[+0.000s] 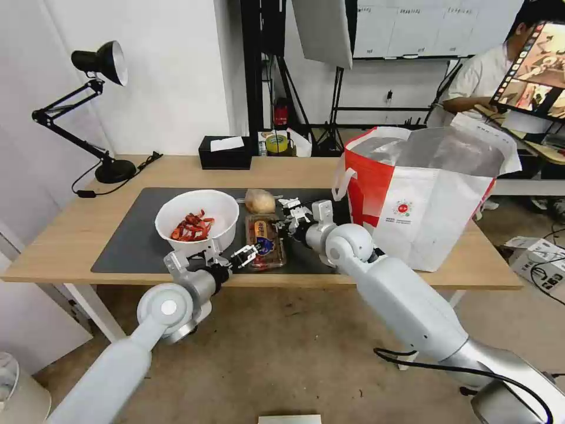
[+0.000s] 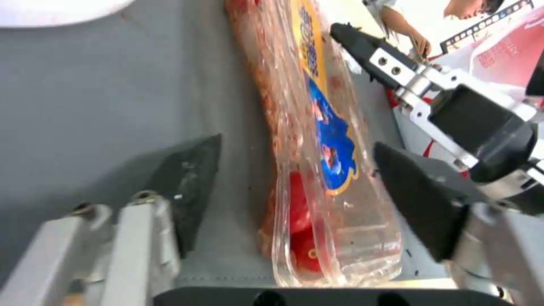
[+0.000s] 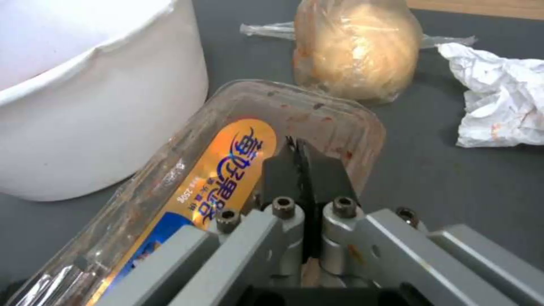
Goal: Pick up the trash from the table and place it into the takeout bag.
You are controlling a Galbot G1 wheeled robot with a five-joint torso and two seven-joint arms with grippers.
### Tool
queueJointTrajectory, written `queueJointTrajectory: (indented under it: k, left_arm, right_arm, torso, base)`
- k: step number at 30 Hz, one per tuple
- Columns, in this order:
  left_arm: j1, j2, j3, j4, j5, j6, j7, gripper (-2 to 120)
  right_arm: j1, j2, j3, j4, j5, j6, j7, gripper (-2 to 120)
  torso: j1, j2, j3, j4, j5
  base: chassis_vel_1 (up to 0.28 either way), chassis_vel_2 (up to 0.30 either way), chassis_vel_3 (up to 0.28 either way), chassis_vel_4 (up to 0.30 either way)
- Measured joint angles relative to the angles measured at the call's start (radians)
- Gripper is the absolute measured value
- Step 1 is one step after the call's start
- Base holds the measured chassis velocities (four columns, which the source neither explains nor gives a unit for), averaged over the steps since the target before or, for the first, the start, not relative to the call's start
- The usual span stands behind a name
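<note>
The white bowl [image 1: 196, 221] crowds the clamshell tray [image 1: 265, 241] on its left. On its right, the takeout bag [image 1: 421, 194] walls the mat [image 1: 129, 241]. Bare mat lies left of the bowl.

bowl [image 1: 197, 219]: white, round, upright, holding red crayfish shells, sitting on the mat's left part | clamshell tray [image 1: 265, 239]: clear, closed, lying flat just right of it | beige-filled bag [image 1: 259, 201]: lying behind the tray | tissue [image 3: 499, 102]: crumpled, resting beside that bag | takeout bag [image 1: 424, 194]: standing open at the table's [image 1: 70, 235] right end
</note>
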Motion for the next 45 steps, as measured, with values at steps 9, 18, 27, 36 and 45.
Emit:
queueJointTrajectory:
  k: [9,18,27,36,45]
  left_arm:
    - [0.0,0.007,0.001,-0.005,-0.005,0.004,-0.004,40]
    - [-0.004,0.006,0.001,-0.011,-0.009,0.001,-0.004,10]
    - [0.005,0.01,-0.007,-0.019,-0.009,-0.003,-0.004,0]
    - [0.006,0.013,-0.004,-0.019,-0.01,-0.005,-0.002,0]
    - [0.019,0.01,-0.005,-0.022,-0.009,-0.006,0.002,0]
  right_arm:
    - [-0.001,0.002,0.003,0.001,-0.001,0.0,0.001,0]
    - [-0.003,0.003,0.004,0.003,-0.002,0.0,0.002,0]
    - [-0.003,0.002,0.004,0.006,-0.002,0.0,0.002,0]
    - [-0.01,-0.01,0.022,0.029,0.006,0.0,0.003,0]
    - [-0.066,-0.099,0.1,0.158,0.049,0.002,0.001,0]
  torso:
    - [0.0,0.0,0.0,0.0,-0.0001]
    - [0.0,0.0,0.0,0.0001,0.0001]
    - [0.0,0.0,0.0,0.0001,0.0001]
    - [0.0,0.0,0.0,0.0002,0.0001]
    - [0.0,0.0,0.0,0.0001,0.0002]
  base:
    - [0.0,0.0,0.0,0.0]
    - [0.0,0.0,0.0,0.0]
    - [0.0,0.0,0.0,0.0]
    - [0.0,0.0,0.0,0.0]
    - [0.0,0.0,0.0,0.0]
